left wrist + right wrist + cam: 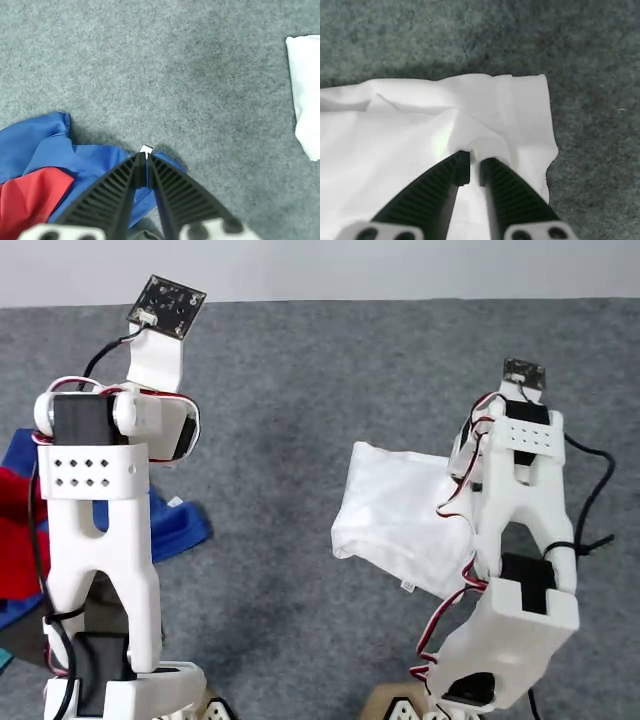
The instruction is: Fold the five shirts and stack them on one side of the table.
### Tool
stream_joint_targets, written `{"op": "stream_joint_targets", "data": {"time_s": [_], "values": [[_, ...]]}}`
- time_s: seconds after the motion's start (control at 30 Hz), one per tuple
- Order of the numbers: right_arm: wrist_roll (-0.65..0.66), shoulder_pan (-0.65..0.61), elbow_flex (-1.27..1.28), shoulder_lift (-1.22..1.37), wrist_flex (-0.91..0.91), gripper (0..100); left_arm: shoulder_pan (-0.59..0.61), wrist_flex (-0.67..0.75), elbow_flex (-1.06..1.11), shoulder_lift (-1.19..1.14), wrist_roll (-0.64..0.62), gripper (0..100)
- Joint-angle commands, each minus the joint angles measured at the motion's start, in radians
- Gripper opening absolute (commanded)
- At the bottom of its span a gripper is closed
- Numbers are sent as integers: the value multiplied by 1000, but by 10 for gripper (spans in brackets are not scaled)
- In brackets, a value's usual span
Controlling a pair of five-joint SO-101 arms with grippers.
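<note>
The right pincer [475,164] is gripping a raised ridge of the white shirt [395,130] near its 3 o'clock edge in the high view. The cloth is therefore spreading away towards 9 o'clock over the grey surface [290,390], and this arm looks the nearer for the fold. Farther off at 9 o'clock, the left pincer [146,162] is hanging closed, apparently empty, over the blue shirt [95,155].
</note>
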State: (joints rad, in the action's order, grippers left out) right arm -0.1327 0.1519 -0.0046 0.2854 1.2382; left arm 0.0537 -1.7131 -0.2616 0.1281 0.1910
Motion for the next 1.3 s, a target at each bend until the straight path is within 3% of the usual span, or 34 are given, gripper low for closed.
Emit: {"op": "stream_joint_targets", "data": {"time_s": [0.0, 0.2, 0.57, 0.9, 1.1, 1.27], "values": [[37, -4, -58, -8, -16, 10, 6, 17, -4, 40, 3, 8], [48, 21, -87, -19, -5, 10, 6, 14, -4, 40, 3, 8], [199, 81, -301, -5, -5, 10, 6, 12, -4, 41, 3, 8], [241, 119, -345, 154, -36, 13, 6, 14, -4, 40, 3, 8], [204, 117, -422, 110, 54, 184, 6, 14, -4, 40, 3, 8], [176, 64, -509, 33, 186, 199, 6, 15, -4, 40, 3, 8]]}}
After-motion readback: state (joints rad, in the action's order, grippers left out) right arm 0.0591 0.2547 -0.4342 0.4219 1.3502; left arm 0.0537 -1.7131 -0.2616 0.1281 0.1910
